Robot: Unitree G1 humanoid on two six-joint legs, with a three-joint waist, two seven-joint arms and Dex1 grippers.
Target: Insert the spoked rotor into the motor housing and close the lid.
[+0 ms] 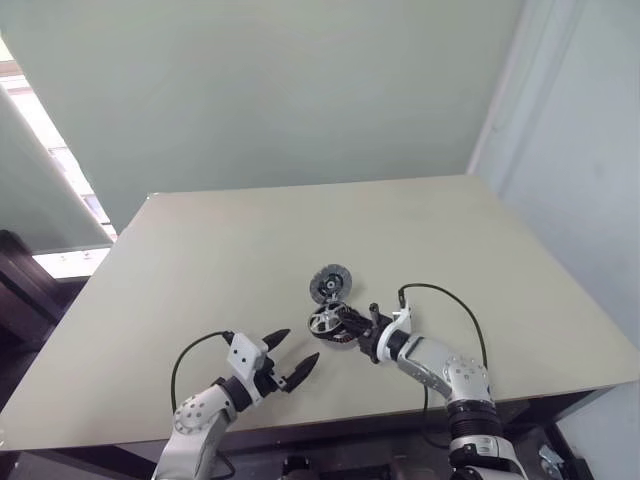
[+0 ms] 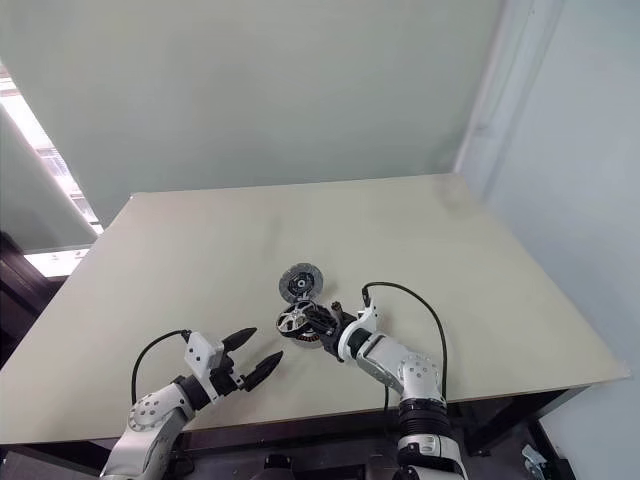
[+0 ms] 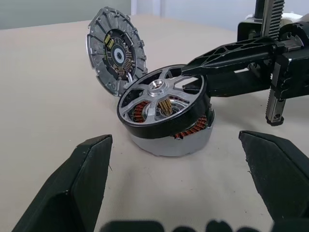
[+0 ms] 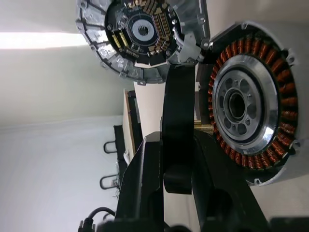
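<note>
Rotor [image 3: 161,104] tilted over the housing [image 3: 178,137], pinched by my right gripper [image 3: 193,65]; insertion step under way. Lid [image 3: 116,48] stands just behind. Left gripper [image 1: 290,358] waits wide open. Next, I judge: level, seat, release.

Both eye views look from head height forward and down over the beige table [image 1: 250,240], the far wall at twelve o'clock; they share nearly the same scene (the right eye's slightly shifted). The left wrist view sits low near the tabletop, facing the motor housing [image 3: 170,140] close up, with the right gripper [image 3: 193,65] at two o'clock. The right wrist view looks closest, rolled sideways, onto that same housing and the lid [image 4: 140,36].
</note>
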